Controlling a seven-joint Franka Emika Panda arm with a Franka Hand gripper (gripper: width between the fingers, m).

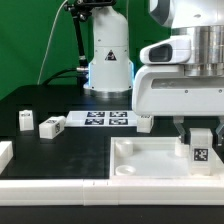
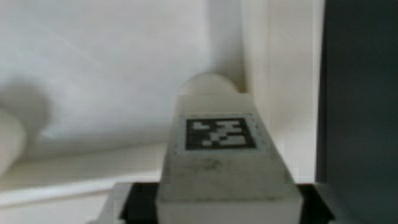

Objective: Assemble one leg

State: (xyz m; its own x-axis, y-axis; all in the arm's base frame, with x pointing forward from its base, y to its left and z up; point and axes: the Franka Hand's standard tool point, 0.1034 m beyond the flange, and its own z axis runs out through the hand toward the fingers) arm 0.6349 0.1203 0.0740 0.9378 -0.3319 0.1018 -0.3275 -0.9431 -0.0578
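Observation:
My gripper [image 1: 200, 133] is shut on a leg [image 1: 199, 146], a small white block with a black-and-white marker tag on its face. I hold it upright over the near right corner of the large white square piece [image 1: 150, 160] at the exterior view's right. In the wrist view the leg [image 2: 217, 140] fills the middle, clamped between my dark fingers [image 2: 128, 200], with the white square piece [image 2: 89, 90] behind it. Three more legs lie loose: two [image 1: 26, 120] [image 1: 52, 125] at the exterior view's left and one [image 1: 145, 123] by the marker board.
The marker board [image 1: 105, 118] lies flat in the middle of the black table. A white rail [image 1: 5, 153] sits at the exterior view's left edge and a white border [image 1: 60, 190] runs along the front. The robot base [image 1: 108, 60] stands behind.

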